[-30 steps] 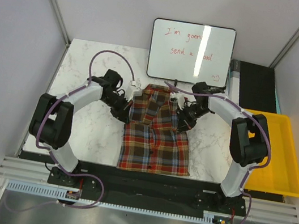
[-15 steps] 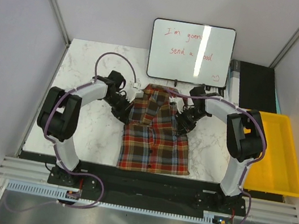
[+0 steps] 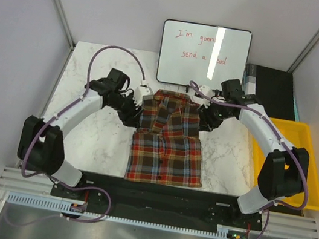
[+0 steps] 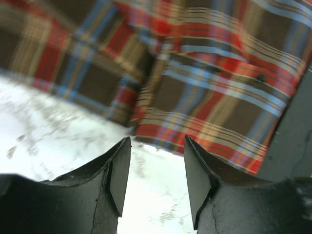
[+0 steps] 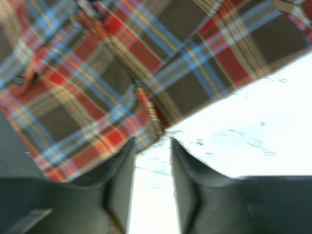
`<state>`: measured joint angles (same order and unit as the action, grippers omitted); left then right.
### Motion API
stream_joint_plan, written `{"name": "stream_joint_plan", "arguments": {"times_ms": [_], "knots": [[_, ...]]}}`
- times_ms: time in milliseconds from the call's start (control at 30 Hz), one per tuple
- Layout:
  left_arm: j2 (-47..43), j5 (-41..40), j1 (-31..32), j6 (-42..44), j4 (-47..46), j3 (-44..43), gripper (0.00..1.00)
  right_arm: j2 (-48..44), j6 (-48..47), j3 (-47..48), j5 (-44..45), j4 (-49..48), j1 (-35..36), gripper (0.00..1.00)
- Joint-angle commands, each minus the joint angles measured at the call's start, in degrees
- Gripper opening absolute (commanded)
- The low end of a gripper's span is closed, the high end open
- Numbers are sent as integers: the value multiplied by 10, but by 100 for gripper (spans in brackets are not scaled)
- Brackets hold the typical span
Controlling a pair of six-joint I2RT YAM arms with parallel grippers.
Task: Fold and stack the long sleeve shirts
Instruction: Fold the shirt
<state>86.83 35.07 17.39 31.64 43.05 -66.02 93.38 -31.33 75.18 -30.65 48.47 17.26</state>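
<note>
Both grippers have sprung apart from their clenched state of a second ago, and the arms' elbows have swung outward, while the plaid shirt (image 3: pixel 166 151) lies where it was. It is folded into a tidy rectangle at the middle of the marble table (image 3: pixel 92 139), its hem near the front edge and its collar toward the back edge. The left gripper (image 3: pixel 131 110) hovers released just off the shirt's left side, near the crease halfway down. In its wrist view the two fingers (image 4: pixel 119 178) stand apart over bare marble with nothing between them. The right gripper (image 3: pixel 206 120) mirrors it at the shirt's right side, jaws likewise parted and holding nothing, with the cloth's edge just beyond the tips. A yellow bin (image 3: pixel 314 182) stands against the table's right edge, partly covered by the right arm's elbow. A whiteboard (image 3: pixel 203 56) with red handwriting leans at the back edge.
</note>
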Motion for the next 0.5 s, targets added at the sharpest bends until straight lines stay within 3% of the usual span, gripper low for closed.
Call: {"name": "stream_joint_plan", "arguments": {"times_ms": [0,67,233,467], "knots": [[-21,11,59,19,-14,65,52,0,22,-41,-40,5,42,35],[17,13,69,-10,-20,70,49,33,41,-51,-54,-7,58,30],[107,30,69,-53,-16,39,47,108,58,-68,-34,-75,59,28],[237,4,44,-85,-11,-57,41,231,59,18,13,-100,36,27]]}}
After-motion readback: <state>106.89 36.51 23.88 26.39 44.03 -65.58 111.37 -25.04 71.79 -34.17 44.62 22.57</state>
